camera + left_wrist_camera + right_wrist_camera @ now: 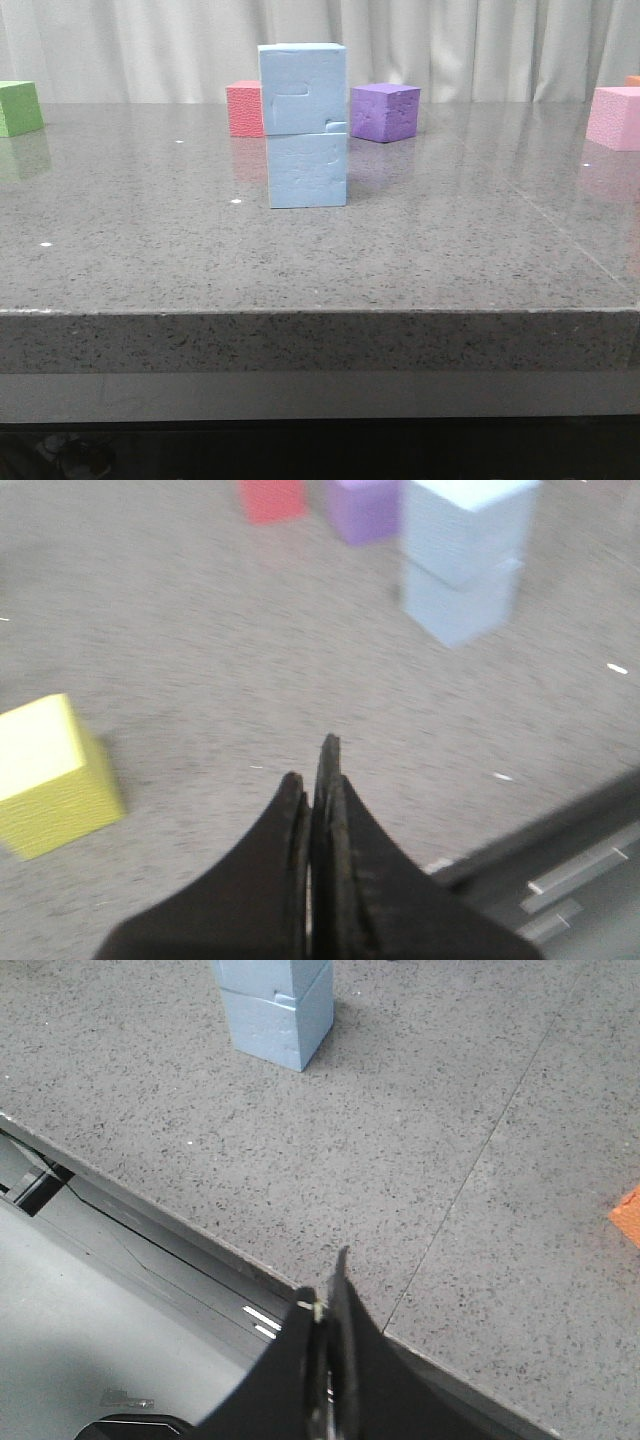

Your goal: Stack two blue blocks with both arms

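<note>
Two pale blue blocks stand stacked in the middle of the table: the upper block [302, 88] rests on the lower block [307, 170], set slightly to the left. The stack shows in the left wrist view, upper [465, 525] on lower [460, 605], and in the right wrist view, where the lower block [275, 1025] is whole and the upper [268, 975] is cut off. My left gripper [315, 765] is shut and empty, well back from the stack. My right gripper [325, 1285] is shut and empty over the table's front edge. Neither gripper shows in the front view.
A red cube [244, 108] and a purple cube [384, 111] stand behind the stack. A green cube [18, 107] is at the far left, a pink cube [615, 117] at the far right. A yellow cube [50, 775] lies near my left gripper. An orange corner [628, 1215] shows near my right gripper.
</note>
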